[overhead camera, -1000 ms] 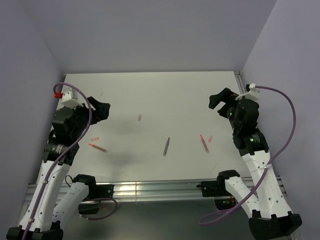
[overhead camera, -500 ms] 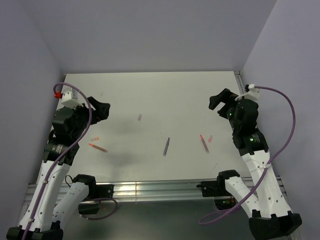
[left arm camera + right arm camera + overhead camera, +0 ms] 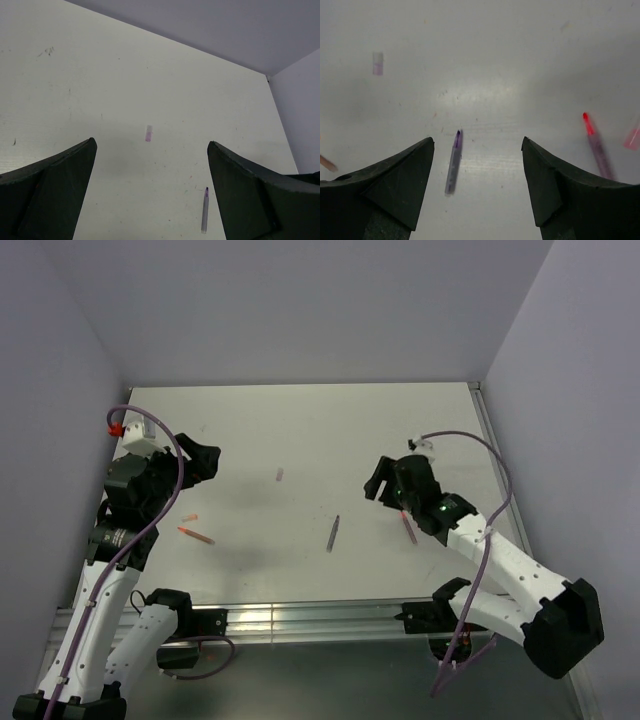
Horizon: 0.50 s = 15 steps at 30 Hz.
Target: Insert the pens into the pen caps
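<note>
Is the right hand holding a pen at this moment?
No. The right hand is open and empty, and the grey pen lies untouched on the table.

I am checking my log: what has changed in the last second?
The right gripper swung left and lower, toward the middle of the table, nearer the grey pen and a red pen; it is open and holds nothing. The left gripper, the pens and the visible caps stayed in place.
</note>
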Each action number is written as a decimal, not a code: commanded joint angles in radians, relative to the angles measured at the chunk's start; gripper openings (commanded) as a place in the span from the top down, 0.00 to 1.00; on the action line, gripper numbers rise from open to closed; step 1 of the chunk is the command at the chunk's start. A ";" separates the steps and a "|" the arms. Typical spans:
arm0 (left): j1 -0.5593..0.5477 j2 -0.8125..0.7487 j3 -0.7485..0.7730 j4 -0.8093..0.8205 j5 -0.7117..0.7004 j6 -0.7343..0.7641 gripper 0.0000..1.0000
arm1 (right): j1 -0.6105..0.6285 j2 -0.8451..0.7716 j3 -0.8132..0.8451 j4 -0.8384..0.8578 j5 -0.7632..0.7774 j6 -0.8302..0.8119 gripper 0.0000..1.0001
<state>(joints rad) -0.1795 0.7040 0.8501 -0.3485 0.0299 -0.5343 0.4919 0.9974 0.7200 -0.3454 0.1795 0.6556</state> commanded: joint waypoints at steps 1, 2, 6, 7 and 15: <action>-0.002 -0.006 0.000 0.028 0.016 0.019 0.01 | 0.145 0.023 -0.048 0.052 0.136 0.128 0.22; -0.002 -0.005 0.000 0.026 0.018 0.017 0.00 | 0.180 0.059 -0.050 0.048 0.155 0.171 0.23; -0.002 -0.005 -0.003 0.029 0.024 0.014 0.00 | 0.296 0.161 -0.039 0.060 0.216 0.251 0.30; -0.002 -0.003 -0.003 0.029 0.022 0.014 0.00 | 0.315 0.184 -0.025 0.065 0.236 0.265 0.33; -0.002 -0.001 -0.003 0.028 0.021 0.011 0.00 | 0.433 0.426 0.078 0.033 0.302 0.400 0.54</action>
<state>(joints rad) -0.1795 0.7040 0.8501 -0.3485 0.0311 -0.5346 0.8833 1.3758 0.7261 -0.3191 0.3874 0.9657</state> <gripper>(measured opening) 0.995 0.467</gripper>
